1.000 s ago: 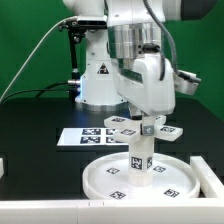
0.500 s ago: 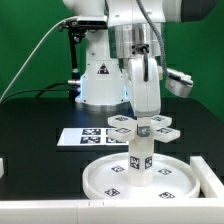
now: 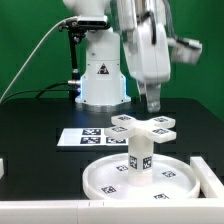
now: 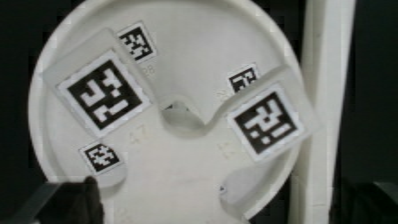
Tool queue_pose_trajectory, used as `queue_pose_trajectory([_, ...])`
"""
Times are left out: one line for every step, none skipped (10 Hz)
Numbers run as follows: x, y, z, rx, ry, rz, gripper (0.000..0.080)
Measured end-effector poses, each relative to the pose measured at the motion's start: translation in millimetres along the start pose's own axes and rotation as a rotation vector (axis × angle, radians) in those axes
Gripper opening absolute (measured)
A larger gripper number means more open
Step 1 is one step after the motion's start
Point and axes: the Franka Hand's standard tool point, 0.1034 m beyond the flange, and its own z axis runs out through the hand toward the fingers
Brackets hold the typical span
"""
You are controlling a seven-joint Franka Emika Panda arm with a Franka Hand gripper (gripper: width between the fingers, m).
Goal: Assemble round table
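Note:
The round disc [image 3: 140,178] lies rim up at the front of the black table. The short cylinder leg [image 3: 139,157] stands upright at its middle. The cross-shaped foot [image 3: 146,126] sits on top of the leg. My gripper [image 3: 152,104] hangs just above the foot, apart from it, holding nothing. In the wrist view I look down on the foot [image 4: 187,115] with its two large tags, the disc [image 4: 196,30] behind it. Two dark fingertips show at the bottom corners, and the jaws stand wide apart.
The marker board [image 3: 88,136] lies flat behind the disc towards the exterior view's left. A white block [image 3: 212,172] stands at the right edge, a small white piece [image 3: 3,167] at the left edge. The robot base [image 3: 100,78] is behind.
My gripper was down around the leg and foot. It has let go and risen straight up, and now hangs above the foot. The leg and foot stay in place.

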Motion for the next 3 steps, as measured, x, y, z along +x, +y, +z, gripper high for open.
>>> queue_pose_trajectory([0.0, 0.8, 2.2, -0.004, 0.002, -0.001, 0.0649])
queue_pose_trajectory([-0.1, 0.7, 2.2, -0.004, 0.002, -0.002, 0.0649])
queue_pose_trajectory([-0.3, 0.8, 2.3, -0.004, 0.002, -0.004, 0.0649])
